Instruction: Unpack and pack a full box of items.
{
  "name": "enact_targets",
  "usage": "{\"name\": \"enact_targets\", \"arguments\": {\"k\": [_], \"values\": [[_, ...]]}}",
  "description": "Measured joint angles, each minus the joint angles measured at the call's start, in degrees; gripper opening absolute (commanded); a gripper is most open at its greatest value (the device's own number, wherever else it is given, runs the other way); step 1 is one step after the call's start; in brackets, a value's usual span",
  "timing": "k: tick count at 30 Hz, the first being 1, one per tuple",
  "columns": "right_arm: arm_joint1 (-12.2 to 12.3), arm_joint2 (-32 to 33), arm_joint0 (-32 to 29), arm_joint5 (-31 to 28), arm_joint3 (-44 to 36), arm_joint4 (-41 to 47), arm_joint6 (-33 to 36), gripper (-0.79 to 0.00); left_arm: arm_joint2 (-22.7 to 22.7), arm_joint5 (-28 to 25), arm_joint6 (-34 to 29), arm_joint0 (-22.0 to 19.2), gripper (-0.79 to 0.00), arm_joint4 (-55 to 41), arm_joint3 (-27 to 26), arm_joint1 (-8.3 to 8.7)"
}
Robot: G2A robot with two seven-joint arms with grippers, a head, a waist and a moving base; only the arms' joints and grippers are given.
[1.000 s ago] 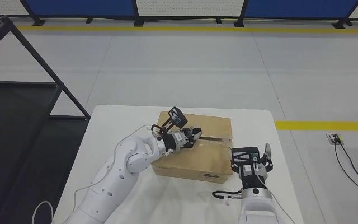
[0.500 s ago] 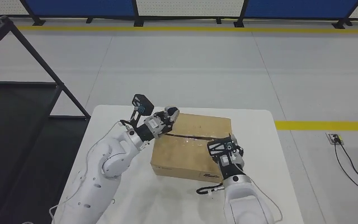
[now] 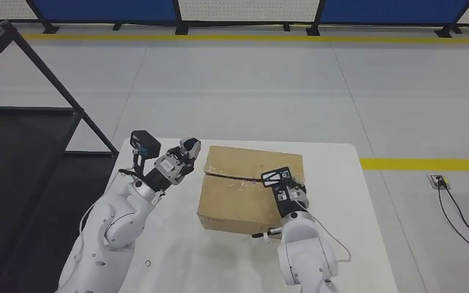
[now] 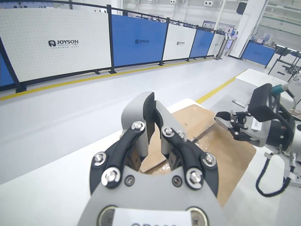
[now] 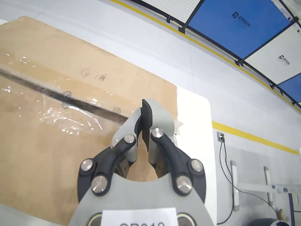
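On the white table (image 3: 172, 245) the taped cardboard box (image 3: 245, 192) sits closed, the top view placing the left gripper (image 4: 152, 112), fingers together and empty, just beside its far left corner, the right wrist view placing the right gripper (image 5: 146, 111), likewise closed, above the seam (image 5: 70, 100) end.

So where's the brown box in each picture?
Top view: the box sits on the table, between the left gripper and the right gripper.
Left wrist view: box just beyond the left gripper.
Right wrist view: box under the right gripper.
Shared landmark: the yellow floor line.
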Motion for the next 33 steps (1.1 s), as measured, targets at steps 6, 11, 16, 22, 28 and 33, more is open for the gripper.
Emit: {"name": "enact_targets", "arguments": {"k": [6, 11, 16, 22, 28, 33], "values": [[-0.2, -0.6, 1.8, 0.1, 1.6, -0.1, 4.2, -0.785, -1.1, -0.7, -0.7, 1.1, -0.785, -0.8, -0.7, 0.33], [-0.3, -1.3, 2.0, -1.9, 1.0, 0.6, 6.6, -0.785, -1.6, -1.2, -1.2, 1.1, -0.785, -1.4, -0.6, 0.52], [-0.3, -2.1, 1.4, 0.5, -1.4, 0.2, 4.2, -0.785, -1.9, -2.0, -1.7, 0.8, -0.785, -2.0, -0.1, 0.72], [-0.5, -3.5, 1.8, 1.1, -0.9, 0.1, 3.9, -0.785, -2.6, -2.6, -1.7, 0.8, -0.785, -2.8, 0.3, 0.96], [-0.8, -4.8, 4.5, 1.6, 3.3, -0.6, 5.6, -0.785, -3.4, -3.0, -1.5, 1.2, -0.785, -3.5, 0.7, 1.22], [-1.2, -5.8, 6.8, 0.5, 5.6, -0.1, 8.1, -0.785, -4.3, -3.2, -1.2, 1.8, -0.785, -4.0, 0.5, 1.48]]}}
